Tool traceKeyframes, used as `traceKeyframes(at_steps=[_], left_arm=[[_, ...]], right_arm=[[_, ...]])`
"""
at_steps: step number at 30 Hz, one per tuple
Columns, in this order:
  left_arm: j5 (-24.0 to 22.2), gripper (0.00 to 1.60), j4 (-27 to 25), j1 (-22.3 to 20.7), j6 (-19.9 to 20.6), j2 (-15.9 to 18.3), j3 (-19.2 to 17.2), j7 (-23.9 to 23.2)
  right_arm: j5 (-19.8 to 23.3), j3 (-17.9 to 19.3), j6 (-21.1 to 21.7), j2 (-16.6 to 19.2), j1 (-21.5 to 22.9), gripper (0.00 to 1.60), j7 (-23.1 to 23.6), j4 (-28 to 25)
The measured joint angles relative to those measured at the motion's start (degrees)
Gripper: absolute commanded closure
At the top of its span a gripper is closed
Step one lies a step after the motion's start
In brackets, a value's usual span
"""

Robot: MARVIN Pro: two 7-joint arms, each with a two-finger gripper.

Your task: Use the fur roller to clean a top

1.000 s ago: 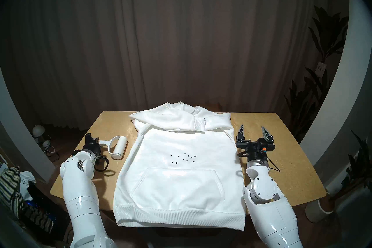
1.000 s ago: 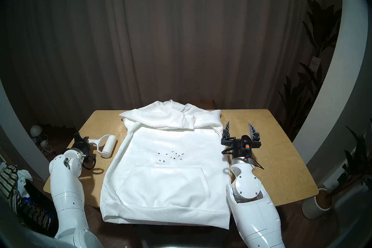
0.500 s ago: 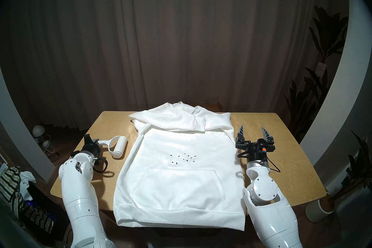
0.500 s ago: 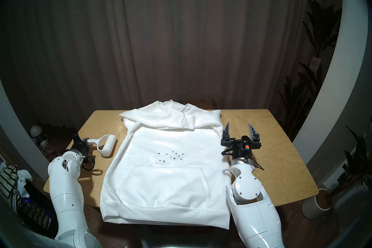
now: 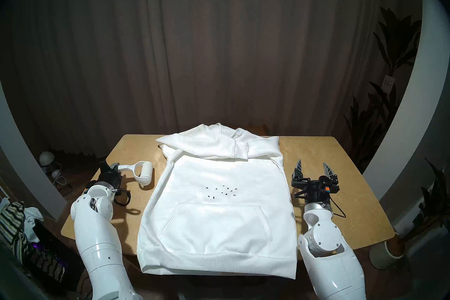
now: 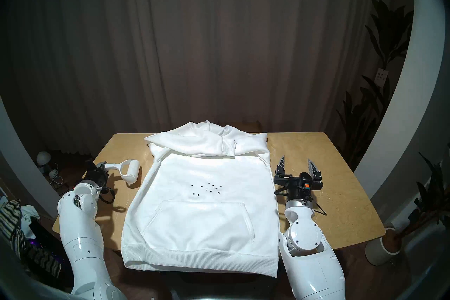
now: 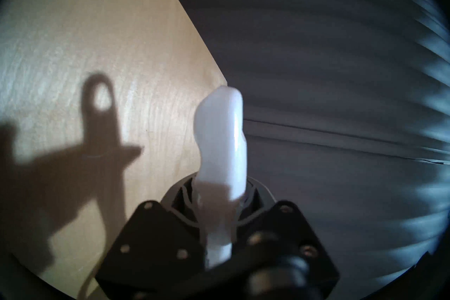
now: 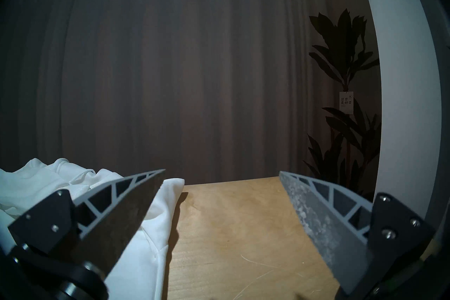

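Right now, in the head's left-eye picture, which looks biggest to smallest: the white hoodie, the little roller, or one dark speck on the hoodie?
1. White hoodie
2. Roller
3. Dark speck

All clearly differ in size.

Soft matt white cloth for the sweatshirt (image 5: 214, 199), ribbed along the hem. Smooth, slightly glossy white plastic for the lint roller (image 5: 143, 174). Pale wood on the table (image 5: 341, 170), matt, finely scratched. Glossy white shells on both arms; matt black and grey ribbed plastic on the right gripper (image 5: 313, 166).
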Motion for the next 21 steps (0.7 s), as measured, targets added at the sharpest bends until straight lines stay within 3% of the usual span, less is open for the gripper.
traceKeyframes(at_steps=[3,13,21], left_arm=[[-0.71,1.60,-0.81,-0.05,0.74,-0.04,-0.08,-0.29],[-1.95,1.60,-7.56,0.85,3.09,-0.40,0.83,-0.69],[1.40,1.60,-13.20,3.88,2.08,-1.90,4.90,-0.68]], right_arm=[[0.62,-0.42,0.85,0.24,0.30,0.00,0.90,0.20],[8.07,2.20,12.54,3.16,2.03,0.00,6.96,0.94],[11.17,3.66,15.38,6.37,2.60,0.00,13.64,1.12]])
